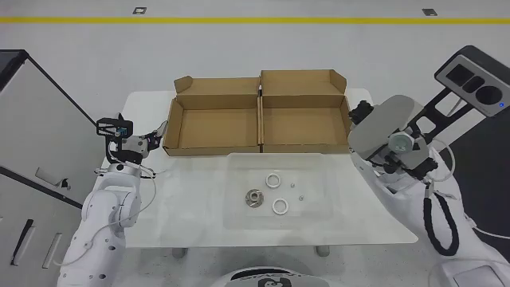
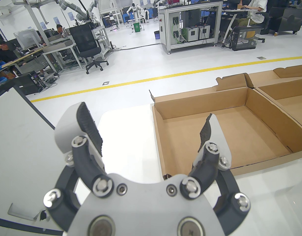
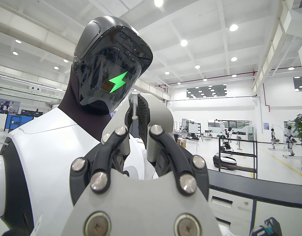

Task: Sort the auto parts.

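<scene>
White table [image 1: 183, 207] bears two cardboard boxes [image 1: 215, 127], two white rings [image 1: 273, 181], a metal hub [image 1: 253, 199]

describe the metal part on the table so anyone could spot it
Find the two cardboard boxes at the table's far edge; a clear tray lies just in front of them. On it, beside two white rings, the metal part is the only grey, gear-like piece.

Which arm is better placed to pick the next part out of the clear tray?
Left. The left gripper is open and empty beside the cardboard box; the right gripper is shut on a threaded bolt and faces away from the table.
</scene>
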